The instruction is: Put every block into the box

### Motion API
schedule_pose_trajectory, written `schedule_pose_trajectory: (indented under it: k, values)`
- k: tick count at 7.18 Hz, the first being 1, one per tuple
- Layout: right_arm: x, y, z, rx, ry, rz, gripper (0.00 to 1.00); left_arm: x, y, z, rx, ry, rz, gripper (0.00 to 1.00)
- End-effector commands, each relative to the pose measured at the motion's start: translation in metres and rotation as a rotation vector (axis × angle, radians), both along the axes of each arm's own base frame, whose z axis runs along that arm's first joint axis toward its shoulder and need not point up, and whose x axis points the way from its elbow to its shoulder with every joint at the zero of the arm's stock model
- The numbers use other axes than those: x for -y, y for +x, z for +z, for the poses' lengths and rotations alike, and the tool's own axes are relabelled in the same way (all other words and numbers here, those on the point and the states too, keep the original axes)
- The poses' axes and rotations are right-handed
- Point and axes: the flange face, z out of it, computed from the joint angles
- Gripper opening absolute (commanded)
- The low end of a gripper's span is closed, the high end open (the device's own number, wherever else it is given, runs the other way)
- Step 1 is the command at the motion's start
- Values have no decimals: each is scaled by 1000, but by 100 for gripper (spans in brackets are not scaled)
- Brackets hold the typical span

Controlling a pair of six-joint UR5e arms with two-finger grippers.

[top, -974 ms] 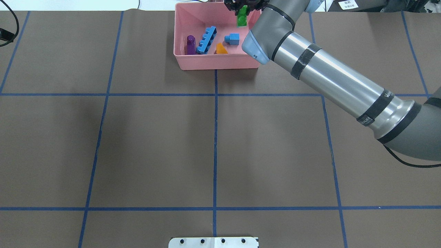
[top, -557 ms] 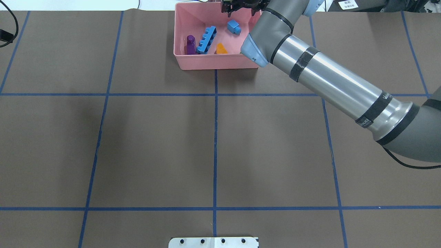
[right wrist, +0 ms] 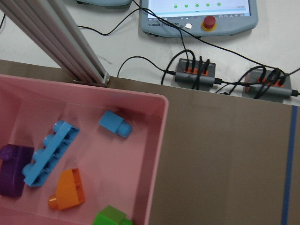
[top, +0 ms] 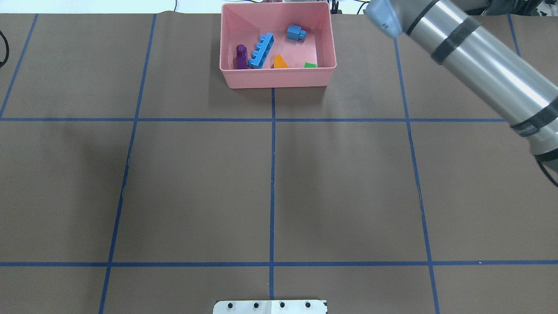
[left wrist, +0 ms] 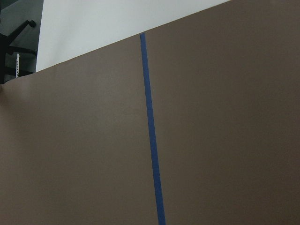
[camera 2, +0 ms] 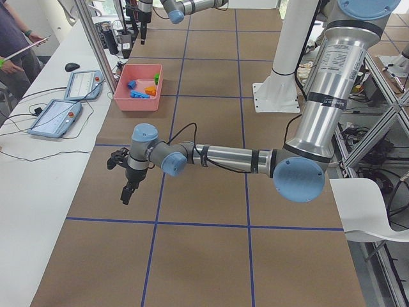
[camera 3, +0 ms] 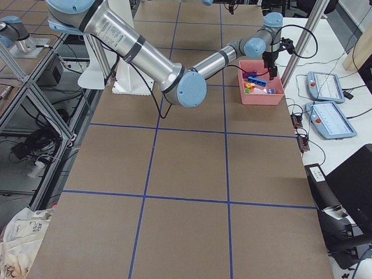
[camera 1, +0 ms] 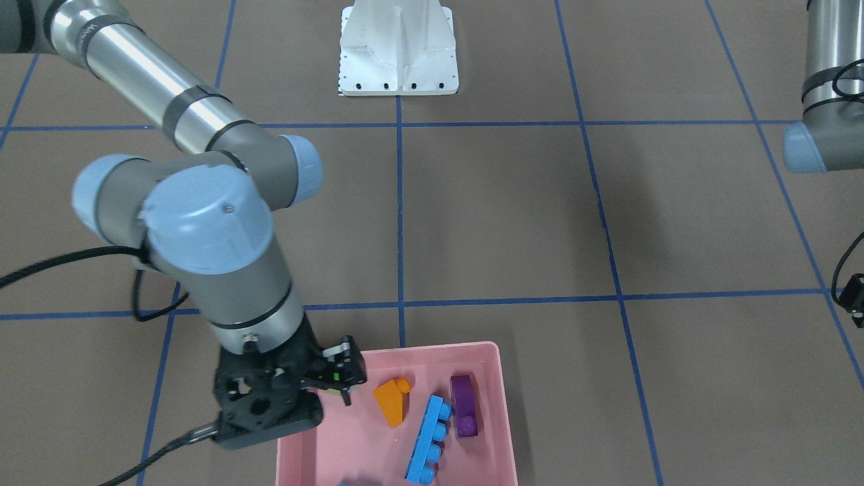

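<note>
A second ago the right arm was stretched over the box with the green block clamped in its jaws. Now the arm has drawn back to the right, and the block lies loose in the near right corner of the box. The right gripper hangs just beside the right wall of the box; its jaws look apart, with nothing between them. The small blue cube has moved from the middle of the box toward the far wall. The purple block, the long light-blue block and the orange block stay where they were, in a row along the near left part. All five blocks are inside the box. The left gripper hangs over the left end of the table, well apart from the box, with its fingers pointing down. If its jaws are apart or together I cannot tell. At the near edge there is the white base plate. The table is covered with brown material, and blue tape lines divide it into large squares. The box stands at the far edge, on the middle line. Beyond it is a white bench with a control panel, grey cable boxes and a metal post. A person stands at this bench.
</note>
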Motion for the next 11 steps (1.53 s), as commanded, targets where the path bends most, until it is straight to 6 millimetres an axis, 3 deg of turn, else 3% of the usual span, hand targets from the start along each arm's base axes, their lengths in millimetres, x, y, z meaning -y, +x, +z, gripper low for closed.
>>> schedule_pose_trajectory:
  k: [1,2,3,4,5,6,7,8,9,11]
  values:
    - [-21,124,95,8,-36,-45,100,-17,-61,10,-136,-58,73,100]
    - [-37,184,144,-16,-9,-86,100,-21,-82,7,-134,-70,111,100]
    - [-56,221,187,-55,-12,-124,100,-32,-87,1,-126,-104,126,100]
    - [-73,251,221,-78,-44,-143,100,-50,-89,-11,-124,-145,126,100]
    - [-103,268,257,-88,-93,-150,100,-66,-90,-28,-141,-190,126,100]
    - [-139,280,281,-86,-108,-140,100,-72,-92,-36,-192,-218,128,100]
    - [-162,283,308,-109,-145,-132,100,-78,-95,-25,-198,-233,123,100]
    - [-169,285,323,-120,-166,-133,100,-85,-109,-14,-191,-228,135,100]
    - [-172,286,327,-128,-168,-133,100,-88,-130,2,-182,-212,166,100]
    - [-175,288,329,-148,-170,-128,100,-100,-148,18,-249,-194,181,100]
